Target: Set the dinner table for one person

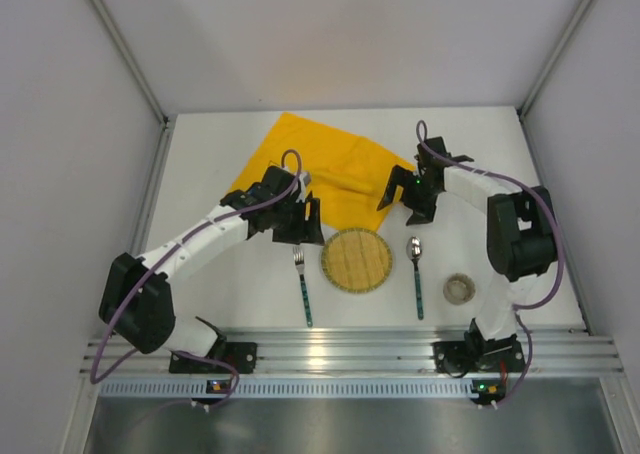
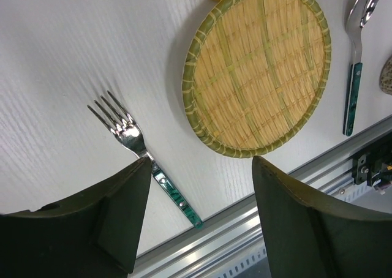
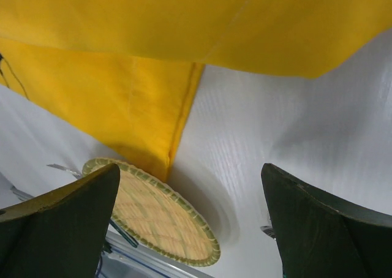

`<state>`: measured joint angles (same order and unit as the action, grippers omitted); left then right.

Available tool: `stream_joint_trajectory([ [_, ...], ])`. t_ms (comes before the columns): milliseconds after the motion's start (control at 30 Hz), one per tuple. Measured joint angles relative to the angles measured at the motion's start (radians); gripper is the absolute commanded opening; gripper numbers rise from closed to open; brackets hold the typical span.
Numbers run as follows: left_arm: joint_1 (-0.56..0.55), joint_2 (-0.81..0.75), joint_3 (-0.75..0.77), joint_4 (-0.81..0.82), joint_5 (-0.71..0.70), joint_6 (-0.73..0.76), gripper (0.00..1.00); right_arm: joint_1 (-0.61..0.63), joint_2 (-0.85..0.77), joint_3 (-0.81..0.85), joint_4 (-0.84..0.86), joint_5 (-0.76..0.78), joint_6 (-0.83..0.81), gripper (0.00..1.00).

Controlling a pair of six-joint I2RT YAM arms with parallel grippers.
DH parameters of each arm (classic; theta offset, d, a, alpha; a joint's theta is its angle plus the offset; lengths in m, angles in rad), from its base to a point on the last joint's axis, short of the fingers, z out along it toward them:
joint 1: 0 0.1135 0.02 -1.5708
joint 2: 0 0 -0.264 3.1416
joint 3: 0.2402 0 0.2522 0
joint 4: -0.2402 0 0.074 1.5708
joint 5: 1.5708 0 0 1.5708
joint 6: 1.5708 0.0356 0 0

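The white dinner table [image 1: 220, 274] carries a round woven bamboo plate [image 1: 357, 260]. A fork [image 1: 302, 284] with a green handle lies just left of the plate and a spoon [image 1: 416, 274] with a green handle just right of it. My left gripper [image 1: 299, 224] hovers open and empty above the fork's tines. In the left wrist view the gripper [image 2: 201, 163] frames the fork [image 2: 131, 137] and the plate [image 2: 257, 70]. My right gripper [image 1: 402, 196] is open and empty over the cloth's near right edge; in its wrist view it [image 3: 190, 171] looks at the plate [image 3: 153, 220].
A yellow cloth [image 1: 315, 169] lies spread behind the plate and fills the top of the right wrist view [image 3: 184, 45]. A small round speckled dish [image 1: 460, 288] sits right of the spoon. The ribbed aluminium rail [image 1: 340, 349] runs along the near edge. Grey walls enclose the table.
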<state>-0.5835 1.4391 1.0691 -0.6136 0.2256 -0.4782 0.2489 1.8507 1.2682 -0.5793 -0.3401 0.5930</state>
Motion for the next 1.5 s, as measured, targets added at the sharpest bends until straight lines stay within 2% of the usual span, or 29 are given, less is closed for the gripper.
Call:
stream_joint_trajectory([
  [267, 0.000, -0.053, -0.050, -0.001, -0.033, -0.018, 0.68, 0.023, 0.061, 0.017, -0.028, -0.008, -0.006, 0.89],
  [400, 0.000, -0.053, -0.053, -0.008, -0.037, -0.019, 0.66, 0.049, 0.103, 0.064, -0.009, -0.025, 0.006, 0.77],
  [433, 0.000, -0.053, -0.053, -0.009, -0.037, -0.021, 0.66, 0.055, 0.112, 0.073, -0.001, -0.027, 0.009, 0.67],
  [500, 0.000, -0.053, -0.053, -0.012, -0.038, -0.021, 0.65, 0.064, 0.137, 0.092, 0.012, -0.034, 0.013, 0.55],
  [533, 0.000, -0.053, -0.053, -0.014, -0.038, -0.021, 0.65, 0.064, 0.153, 0.105, 0.016, -0.039, 0.017, 0.44],
  [600, 0.000, -0.053, -0.053, -0.019, -0.041, -0.021, 0.65, 0.066, 0.184, 0.134, 0.019, -0.046, 0.019, 0.32],
  [633, 0.000, -0.053, -0.053, -0.020, -0.042, -0.021, 0.65, 0.065, 0.204, 0.153, 0.017, -0.055, 0.019, 0.06],
  [667, 0.000, -0.053, -0.053, -0.022, -0.045, -0.021, 0.65, 0.065, 0.218, 0.169, 0.017, -0.055, 0.011, 0.00],
  [933, 0.000, -0.053, -0.052, -0.047, -0.059, -0.019, 0.64, 0.007, 0.270, 0.245, -0.021, -0.047, -0.030, 0.00],
  [1167, 0.000, -0.020, -0.014, -0.053, -0.055, -0.007, 0.62, -0.272, 0.217, 0.237, -0.119, 0.039, -0.142, 0.00],
  [1267, 0.000, 0.014, 0.009, -0.053, -0.039, 0.003, 0.61, -0.386, 0.150, 0.174, -0.143, 0.088, -0.193, 0.00],
  [1500, 0.000, 0.154, 0.106, -0.049, -0.026, 0.028, 0.56, -0.377, 0.089, 0.036, -0.180, 0.062, -0.269, 0.00],
])
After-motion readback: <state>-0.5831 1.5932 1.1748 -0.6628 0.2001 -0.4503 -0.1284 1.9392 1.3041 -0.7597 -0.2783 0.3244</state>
